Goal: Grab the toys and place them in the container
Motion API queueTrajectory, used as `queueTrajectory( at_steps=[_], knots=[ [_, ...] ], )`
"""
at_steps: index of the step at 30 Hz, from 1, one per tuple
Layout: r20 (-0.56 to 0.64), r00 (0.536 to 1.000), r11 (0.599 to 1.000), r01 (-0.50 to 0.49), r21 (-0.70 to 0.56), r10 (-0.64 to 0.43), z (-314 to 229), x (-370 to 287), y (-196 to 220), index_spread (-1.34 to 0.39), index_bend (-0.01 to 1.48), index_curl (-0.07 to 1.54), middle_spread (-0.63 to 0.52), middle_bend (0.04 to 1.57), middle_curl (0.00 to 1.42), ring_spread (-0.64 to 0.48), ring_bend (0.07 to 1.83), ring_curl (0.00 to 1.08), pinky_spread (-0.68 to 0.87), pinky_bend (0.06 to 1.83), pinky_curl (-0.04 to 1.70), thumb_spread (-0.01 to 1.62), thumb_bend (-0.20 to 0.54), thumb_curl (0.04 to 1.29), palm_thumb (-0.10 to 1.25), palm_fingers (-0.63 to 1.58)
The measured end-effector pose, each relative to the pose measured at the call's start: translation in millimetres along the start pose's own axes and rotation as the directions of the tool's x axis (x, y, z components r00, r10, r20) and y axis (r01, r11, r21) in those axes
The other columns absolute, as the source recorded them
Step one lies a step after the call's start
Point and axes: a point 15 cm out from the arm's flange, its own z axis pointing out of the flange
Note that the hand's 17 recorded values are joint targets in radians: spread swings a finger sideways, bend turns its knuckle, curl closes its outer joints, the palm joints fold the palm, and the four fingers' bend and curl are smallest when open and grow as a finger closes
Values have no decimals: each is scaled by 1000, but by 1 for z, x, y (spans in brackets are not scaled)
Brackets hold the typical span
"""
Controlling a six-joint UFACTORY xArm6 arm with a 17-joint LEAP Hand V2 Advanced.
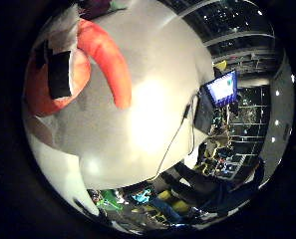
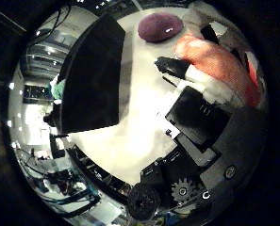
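Curled round an orange toy (image 1: 107, 59), the right hand (image 2: 201, 117) pinches it against the palm above the white table (image 1: 152, 119). To finish this carry well, I judge it should keep the grip firm and travel over the black container (image 2: 90, 77) standing nearby on the table before letting go. Beside the container lies a purple toy (image 2: 159, 26), smallest here, not yet collected.

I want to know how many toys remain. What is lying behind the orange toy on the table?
Beyond the orange toy, held in the fingers of the hand, a purple toy lies on the white table. The toy and fingers hide the table directly behind them.
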Motion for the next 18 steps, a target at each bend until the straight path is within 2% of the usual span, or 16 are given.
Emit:
queueTrajectory(
  at_steps=[8, 18],
  knots=[
    [-18, 1000, 999, -18, 46, 19, -58, -6, 17, -267, 1095, 936, -129, 1373, 795, -301, 1235, 908, -216, 1131, 1208, 1019, -14, 491, 1026, 1065],
    [62, 997, 993, 41, 111, -48, -124, -76, 0, -249, 1087, 938, -122, 1396, 758, -307, 1205, 947, -204, 1076, 1318, 1030, -16, 518, 1027, 1075]
  ],
)
